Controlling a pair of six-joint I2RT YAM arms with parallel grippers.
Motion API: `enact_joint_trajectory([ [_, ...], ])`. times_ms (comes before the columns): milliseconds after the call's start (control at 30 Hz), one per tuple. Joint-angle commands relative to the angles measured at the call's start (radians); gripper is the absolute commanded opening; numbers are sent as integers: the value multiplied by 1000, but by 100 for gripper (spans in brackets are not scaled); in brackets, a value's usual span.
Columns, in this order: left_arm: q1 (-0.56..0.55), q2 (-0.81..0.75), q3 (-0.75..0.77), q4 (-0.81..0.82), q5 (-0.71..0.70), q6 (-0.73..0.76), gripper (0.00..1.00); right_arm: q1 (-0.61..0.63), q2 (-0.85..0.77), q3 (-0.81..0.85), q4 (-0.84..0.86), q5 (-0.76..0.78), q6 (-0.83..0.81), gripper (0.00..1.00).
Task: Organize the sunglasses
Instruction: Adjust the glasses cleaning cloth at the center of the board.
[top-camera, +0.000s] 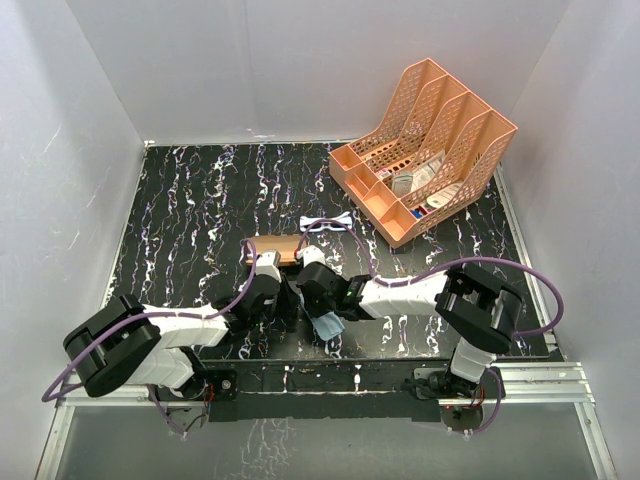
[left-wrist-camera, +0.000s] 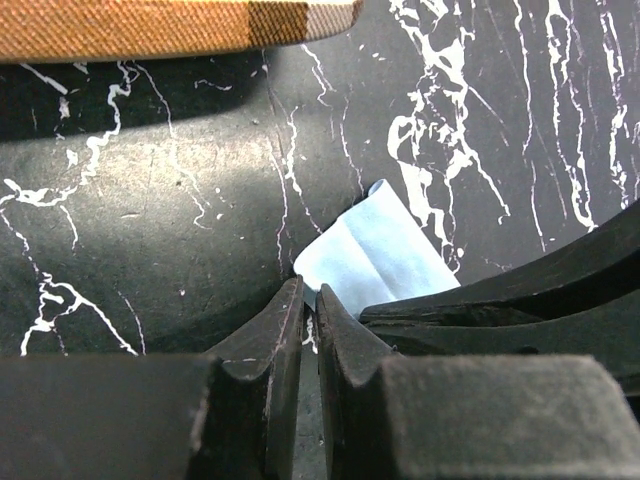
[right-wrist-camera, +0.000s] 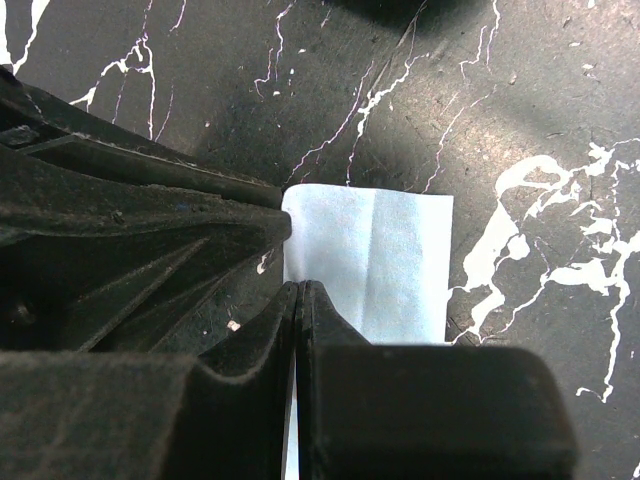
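The sunglasses (top-camera: 327, 222), with a thin white frame and bluish lenses, lie on the black marble table (top-camera: 190, 200) behind the brown plaid case (top-camera: 275, 248); neither gripper is near them. A folded light blue cloth (top-camera: 327, 325) lies at the near middle. My right gripper (right-wrist-camera: 298, 285) is shut on the cloth's (right-wrist-camera: 380, 260) left edge. My left gripper (left-wrist-camera: 308, 288) is closed to a thin gap at the cloth's (left-wrist-camera: 375, 250) corner, right beside the right gripper's fingers (left-wrist-camera: 520, 290). The case's edge (left-wrist-camera: 150, 28) shows at the top of the left wrist view.
An orange file organizer (top-camera: 425, 150) with small items in its trays stands at the back right. White walls enclose the table on three sides. Both arms crowd the near middle, in front of the case.
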Motion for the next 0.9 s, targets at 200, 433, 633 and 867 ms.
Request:
enact_joint_trajectory([
  [200, 3, -43, 30, 10, -11, 11, 10, 4, -37, -20, 9, 15, 3, 0],
  [433, 3, -47, 31, 16, -10, 11, 9, 4, -53, -32, 7, 18, 9, 0],
  [633, 3, -20, 37, 34, 3, 8, 9, 4, -41, -38, 16, 18, 12, 0],
  [867, 3, 19, 24, 80, 19, -5, 6, 3, -34, -41, 28, 11, 15, 0],
])
